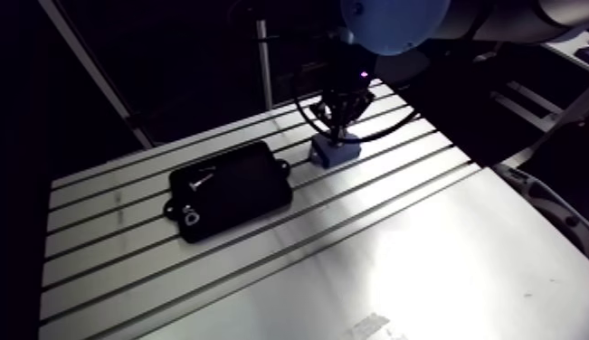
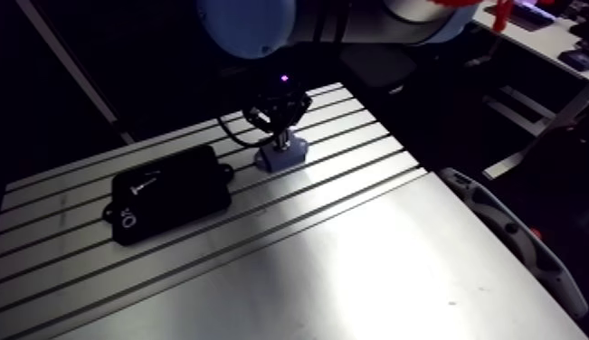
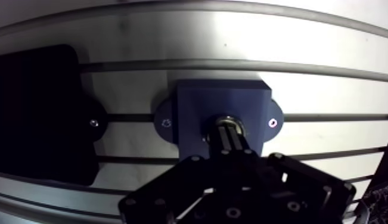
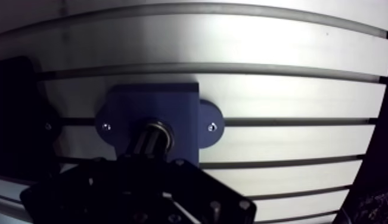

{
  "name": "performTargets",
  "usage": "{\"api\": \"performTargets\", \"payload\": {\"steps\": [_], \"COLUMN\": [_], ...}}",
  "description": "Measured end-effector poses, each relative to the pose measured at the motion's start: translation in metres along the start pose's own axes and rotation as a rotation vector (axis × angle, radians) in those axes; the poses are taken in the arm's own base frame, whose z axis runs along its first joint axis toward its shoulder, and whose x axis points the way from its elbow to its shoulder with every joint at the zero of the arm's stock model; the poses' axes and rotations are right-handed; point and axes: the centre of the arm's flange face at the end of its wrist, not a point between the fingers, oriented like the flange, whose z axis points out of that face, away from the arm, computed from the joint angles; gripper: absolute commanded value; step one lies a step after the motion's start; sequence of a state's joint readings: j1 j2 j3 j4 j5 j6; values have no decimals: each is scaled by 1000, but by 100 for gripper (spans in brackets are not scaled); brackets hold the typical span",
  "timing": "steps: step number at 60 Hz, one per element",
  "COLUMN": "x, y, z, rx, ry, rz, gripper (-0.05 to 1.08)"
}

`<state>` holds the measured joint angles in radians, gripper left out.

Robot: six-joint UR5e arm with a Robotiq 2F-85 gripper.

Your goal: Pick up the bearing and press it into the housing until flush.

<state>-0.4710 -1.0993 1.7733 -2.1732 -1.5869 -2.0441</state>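
Tool (image 3: pixel 230 134) is down over the blue housing (image 3: pixel 196 107), wrist upright above it in the arm view. In the wrist view the fingers (image 3: pixel 232 149) are clenched, drawn together into one narrow column with no gap showing. Their tips meet the bearing (image 3: pixel 229 120). The bearing shows as a metal ring sitting in the housing's central bore; its rim is visible just past the fingertips. How deep it sits cannot be told.

The housing sits on the slotted surface (image 1: pixel 397 253), with one ear on each side and a screw (image 3: pixel 272 123) in each ear.

A black tray (image 1: pixel 234 194) lies just beside the housing, close to it. The tray holds a small bolt (image 1: pixel 200 180) and a small pale ring (image 1: pixel 190 215), set apart from each other.
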Motion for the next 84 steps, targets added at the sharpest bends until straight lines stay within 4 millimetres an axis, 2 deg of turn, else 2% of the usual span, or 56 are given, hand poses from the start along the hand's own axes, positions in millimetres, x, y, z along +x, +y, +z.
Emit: {"api": "performTargets", "payload": {"steps": [84], "x": [-1], "y": [0], "z": [8], "rx": [5], "ry": [-13], "rz": [2], "gripper": [107]}}
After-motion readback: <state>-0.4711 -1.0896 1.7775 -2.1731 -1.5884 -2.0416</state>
